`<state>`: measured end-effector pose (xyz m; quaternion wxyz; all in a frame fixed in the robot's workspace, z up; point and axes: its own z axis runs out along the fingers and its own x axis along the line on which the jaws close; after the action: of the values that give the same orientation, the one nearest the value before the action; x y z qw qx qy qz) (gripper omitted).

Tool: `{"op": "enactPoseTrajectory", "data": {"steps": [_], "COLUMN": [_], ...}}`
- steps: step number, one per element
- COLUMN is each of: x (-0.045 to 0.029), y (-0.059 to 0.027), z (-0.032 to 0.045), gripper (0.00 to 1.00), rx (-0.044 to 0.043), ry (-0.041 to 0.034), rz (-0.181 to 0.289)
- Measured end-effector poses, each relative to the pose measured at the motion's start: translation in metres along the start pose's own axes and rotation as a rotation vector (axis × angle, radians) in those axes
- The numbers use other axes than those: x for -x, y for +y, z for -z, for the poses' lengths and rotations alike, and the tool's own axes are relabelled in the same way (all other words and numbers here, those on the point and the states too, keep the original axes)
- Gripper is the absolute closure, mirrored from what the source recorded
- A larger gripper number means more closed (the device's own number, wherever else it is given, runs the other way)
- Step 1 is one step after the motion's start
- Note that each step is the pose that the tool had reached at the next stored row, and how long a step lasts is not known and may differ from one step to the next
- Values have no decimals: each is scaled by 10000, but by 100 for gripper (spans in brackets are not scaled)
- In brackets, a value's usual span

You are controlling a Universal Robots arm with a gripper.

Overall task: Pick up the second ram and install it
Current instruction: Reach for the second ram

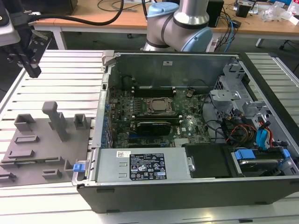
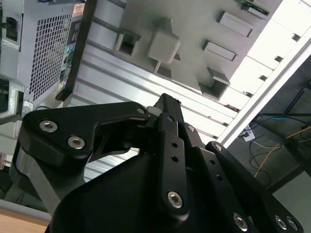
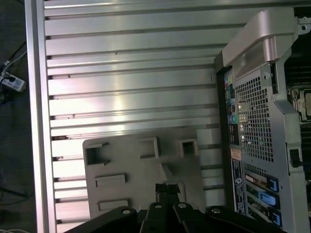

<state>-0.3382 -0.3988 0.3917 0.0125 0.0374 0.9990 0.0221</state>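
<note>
My black gripper (image 1: 33,71) hangs at the exterior view's far left, above the ribbed aluminium table and well back from the grey holder plate (image 1: 70,154). Its fingers (image 3: 163,190) are pressed together with nothing between them; the tips (image 2: 171,108) point down toward the plate's tall post (image 2: 163,44). A sliver of green circuit board (image 2: 251,4) lies at the plate's far end and looks like the second ram, mostly cut off by the picture's edge. The open computer case (image 1: 187,184) sits to the exterior view's right, with the motherboard (image 1: 154,109) exposed.
The holder plate carries a tall post (image 1: 57,120) and several low grey blocks and slots. The case's metal back wall (image 3: 257,97) stands beside the plate. Cables and drive bays (image 1: 252,135) crowd the case's right end. The arm's base (image 1: 180,21) rises behind the case.
</note>
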Motion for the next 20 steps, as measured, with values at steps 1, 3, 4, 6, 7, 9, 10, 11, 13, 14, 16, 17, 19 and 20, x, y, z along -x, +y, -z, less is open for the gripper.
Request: {"op": "enactPoseTrajectory", "data": {"steps": [1, 3, 4, 6, 7, 9, 10, 11, 13, 14, 16, 17, 19, 20], "x": [-31, -78, -94, -200, -231, -311, -336, -362, -399, -421, -453, -467, -509, -527], "y": [-2, -6, -7, -15, -17, -23, -25, -27, -30, -32, -34, -35, -38, -39], "z": [0, 1, 1, 3, 3, 5, 5, 6, 6, 6, 6, 6, 7, 7], "gripper": [89, 89, 89, 89, 89, 89, 89, 89, 89, 89, 89, 89, 89, 89], "rx": [0, 0, 1, 0, 0, 0, 0, 0, 0, 0, 1, 1, 1, 0], "ry": [0, 0, 0, 0, -1, 0, -1, 0, 0, 0, -1, -1, -1, 0], "rz": [0, 1, 0, 0, 0, 1, 0, 0, 0, 0, 0, 0, 0, 0]}}
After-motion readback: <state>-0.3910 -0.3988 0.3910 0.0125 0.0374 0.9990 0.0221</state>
